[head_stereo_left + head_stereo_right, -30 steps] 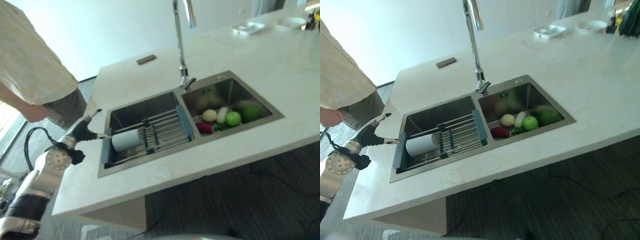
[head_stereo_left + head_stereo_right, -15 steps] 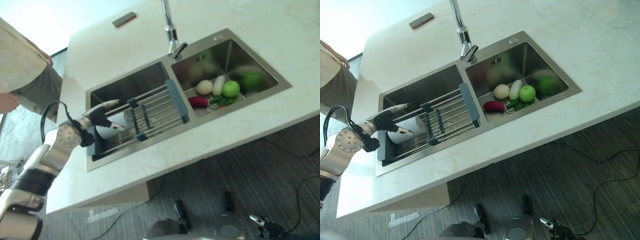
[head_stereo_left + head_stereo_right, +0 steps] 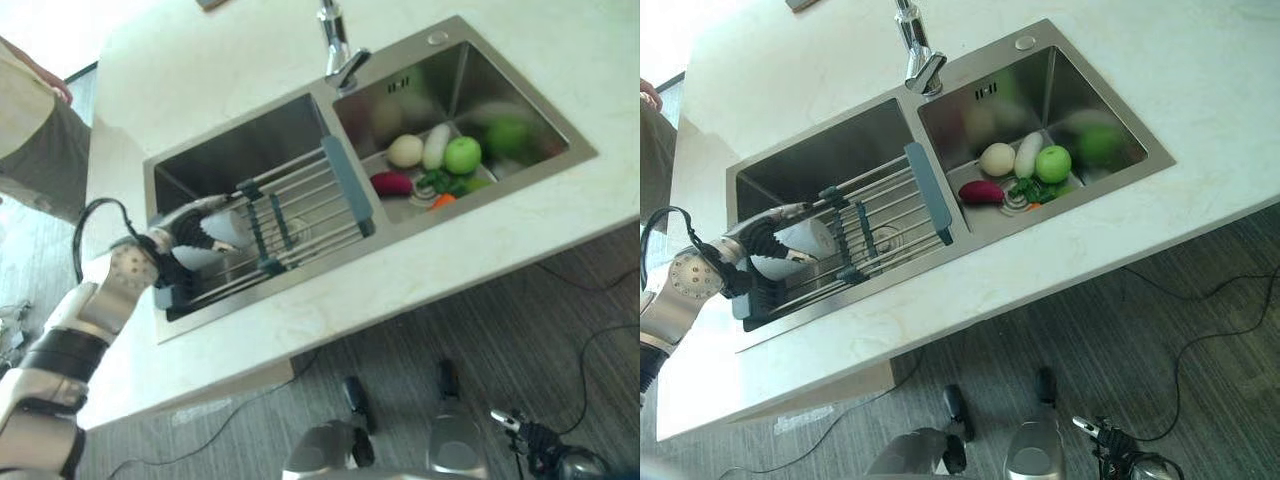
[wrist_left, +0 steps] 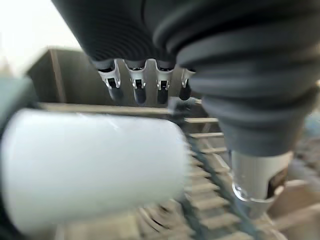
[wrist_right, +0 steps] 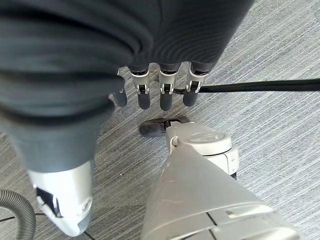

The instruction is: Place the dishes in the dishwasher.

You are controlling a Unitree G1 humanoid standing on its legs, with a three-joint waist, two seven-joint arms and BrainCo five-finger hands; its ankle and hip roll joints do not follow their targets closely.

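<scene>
The white cup [image 4: 95,165] lies on its side on the rack [image 3: 300,215] over the left sink basin, its long axis along the rack, directly under the left hand [image 3: 205,225], whose straight, spread fingers hover above it without gripping.

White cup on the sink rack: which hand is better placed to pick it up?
Left. The left hand is already at the white cup on the sink rack, fingers open around it. The right hand hangs open over the floor, far from the sink.
</scene>
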